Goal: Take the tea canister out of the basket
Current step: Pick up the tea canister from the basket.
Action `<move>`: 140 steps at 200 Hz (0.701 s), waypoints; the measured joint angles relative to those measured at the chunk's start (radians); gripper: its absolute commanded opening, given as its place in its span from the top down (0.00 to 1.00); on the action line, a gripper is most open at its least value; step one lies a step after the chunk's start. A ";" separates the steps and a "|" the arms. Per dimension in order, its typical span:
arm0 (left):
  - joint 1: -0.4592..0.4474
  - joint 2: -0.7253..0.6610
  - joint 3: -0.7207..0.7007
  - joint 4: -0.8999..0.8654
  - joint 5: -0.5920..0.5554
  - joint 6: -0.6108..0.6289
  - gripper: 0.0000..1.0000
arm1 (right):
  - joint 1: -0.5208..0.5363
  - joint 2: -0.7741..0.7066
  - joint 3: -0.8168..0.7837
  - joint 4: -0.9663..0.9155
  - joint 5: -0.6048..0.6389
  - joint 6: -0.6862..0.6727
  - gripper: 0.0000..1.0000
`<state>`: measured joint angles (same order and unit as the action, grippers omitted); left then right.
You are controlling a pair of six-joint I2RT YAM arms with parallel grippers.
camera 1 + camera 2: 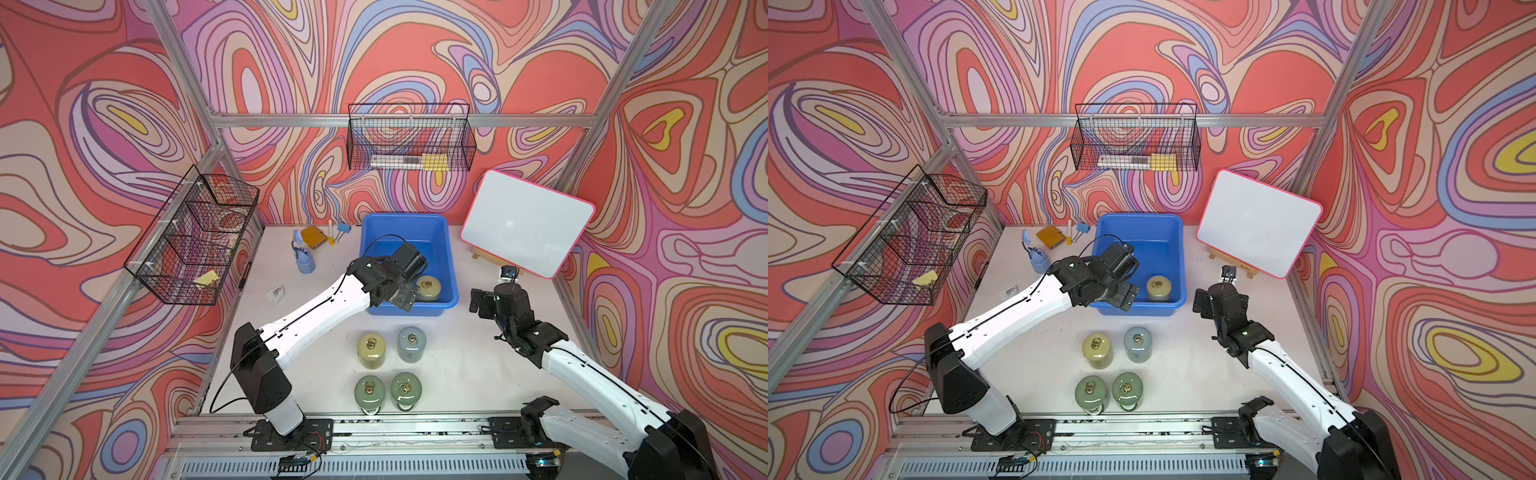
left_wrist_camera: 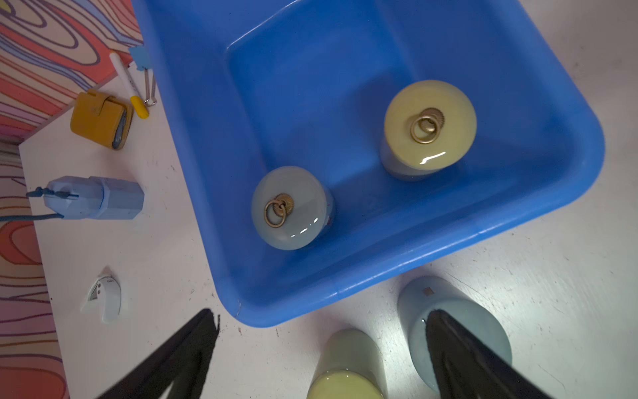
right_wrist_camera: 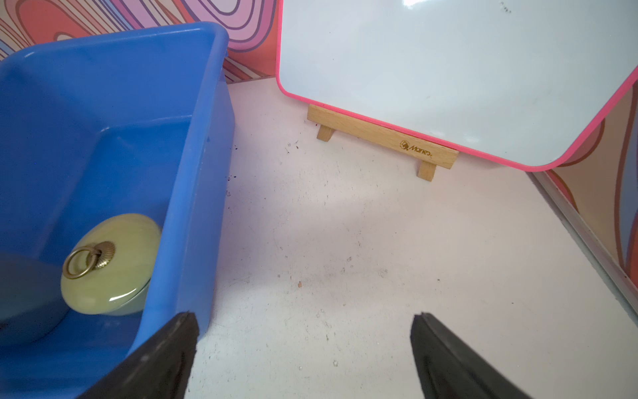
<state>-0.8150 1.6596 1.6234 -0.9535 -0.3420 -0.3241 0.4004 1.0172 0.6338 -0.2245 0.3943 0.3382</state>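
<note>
We stretch our left arm forward and inward, wrist tipped down, jaws spread wide and empty. Our right arm reaches forward on its own side, jaws equally wide, empty.

Enclosure interior. Swirl-patterned walls in red, pink and lilac; aluminium frame; scuffed white desk. Side wire basket at nine o'clock, rear wire basket at twelve, whiteboard on wooden easel at two.

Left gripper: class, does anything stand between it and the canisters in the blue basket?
Nothing visible covers them. The open left gripper hangs above the basket's near wall; the grey-blue canister and the yellow-green canister stand upright and apart inside, tops clear. Probably reach from above.
</note>
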 measured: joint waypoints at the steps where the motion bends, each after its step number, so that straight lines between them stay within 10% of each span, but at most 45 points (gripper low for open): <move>1: 0.001 0.000 0.000 0.000 -0.001 -0.001 0.01 | 0.000 0.000 0.000 0.000 0.000 0.000 0.02; 140: 0.102 0.201 0.084 0.038 -0.015 -0.352 0.01 | 0.000 -0.001 0.000 0.000 -0.024 0.000 0.02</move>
<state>-0.7128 1.8606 1.7073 -0.9157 -0.3573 -0.6762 0.4004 1.0161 0.6338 -0.2245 0.3698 0.3386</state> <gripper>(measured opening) 0.990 0.983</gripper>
